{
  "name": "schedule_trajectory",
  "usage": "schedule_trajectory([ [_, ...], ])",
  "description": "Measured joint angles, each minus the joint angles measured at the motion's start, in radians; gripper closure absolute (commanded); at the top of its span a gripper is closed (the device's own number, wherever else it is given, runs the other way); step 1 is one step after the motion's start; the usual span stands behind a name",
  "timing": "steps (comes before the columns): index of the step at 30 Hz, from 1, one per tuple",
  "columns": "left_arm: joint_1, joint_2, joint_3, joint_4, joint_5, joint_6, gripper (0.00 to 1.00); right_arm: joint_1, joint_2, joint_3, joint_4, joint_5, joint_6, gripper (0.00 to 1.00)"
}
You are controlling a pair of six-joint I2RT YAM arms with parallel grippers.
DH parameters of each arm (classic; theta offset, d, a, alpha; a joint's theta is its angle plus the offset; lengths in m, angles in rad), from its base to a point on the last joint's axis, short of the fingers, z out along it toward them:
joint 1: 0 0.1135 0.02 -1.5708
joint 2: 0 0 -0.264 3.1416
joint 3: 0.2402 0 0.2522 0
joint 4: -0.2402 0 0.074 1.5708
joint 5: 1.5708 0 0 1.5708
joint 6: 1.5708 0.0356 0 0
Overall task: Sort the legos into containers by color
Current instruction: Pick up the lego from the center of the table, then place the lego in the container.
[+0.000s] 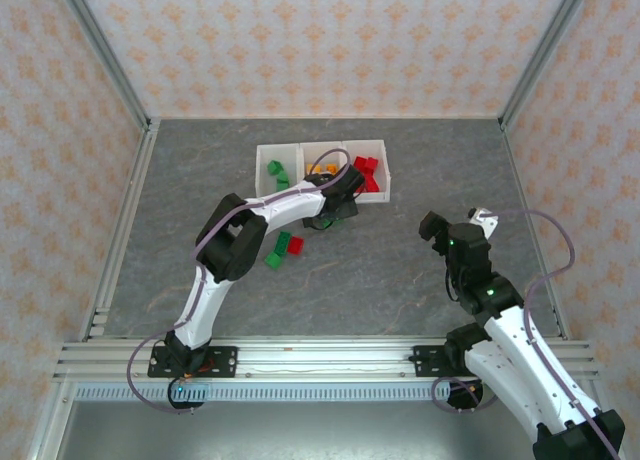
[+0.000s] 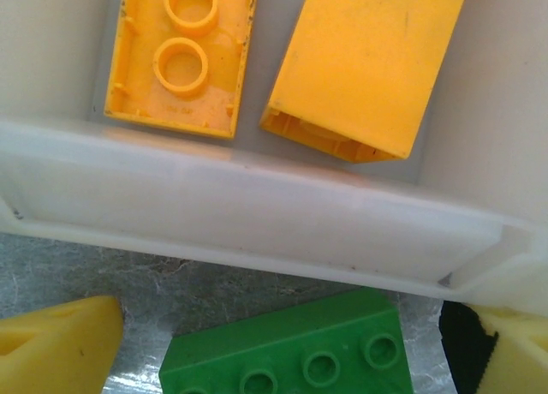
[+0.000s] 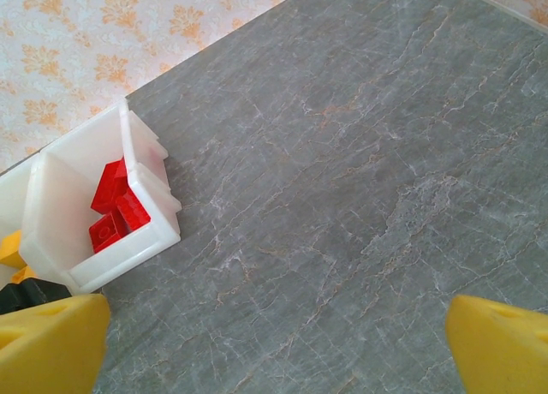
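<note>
Grey table (image 1: 400, 280) spreads open around your wide-spread right gripper (image 3: 278, 347); left gripper (image 2: 282, 343), wide too, straddles a green lego (image 2: 248, 360) just beside the containers' (image 2: 257, 205) near wall.

The left arm (image 1: 205, 290) rises from its base at the lower left of the top view, folds at a raised elbow and stretches its forearm rightward to the frame's centre. There the left claw (image 1: 335, 210) points downward, jaws spread wide, with its yellow fingertips (image 2: 56, 347) in the wrist view's bottom corners. The right arm (image 1: 510, 330) climbs from the lower right. The right claw (image 1: 462, 223) also gapes wide, its yellow pads (image 3: 501, 347) far apart.
</note>
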Motion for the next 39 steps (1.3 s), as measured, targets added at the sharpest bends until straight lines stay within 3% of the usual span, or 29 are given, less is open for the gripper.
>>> schedule_trajectory([
  [15,-0.037,0.014,-0.018,-0.007,-0.045,-0.013,0.24,0.0,0.0,0.0,0.011,-0.003,-0.002,0.0],
  [19,-0.042,0.006,-0.042,0.017,-0.061,-0.007,0.36,0.0,0.0,0.0,0.014,-0.003,-0.004,0.0],
  [28,-0.043,-0.031,-0.106,0.082,-0.07,0.069,0.46,0.0,0.0,0.0,0.014,-0.003,-0.005,0.0],
  [32,-0.043,-0.053,-0.122,0.041,-0.07,0.113,0.51,0.0,0.0,0.0,0.014,-0.003,-0.005,0.0],
  [39,-0.041,-0.133,-0.119,-0.09,-0.109,0.203,0.53,0.0,0.0,0.0,0.014,-0.003,-0.005,0.0],
])
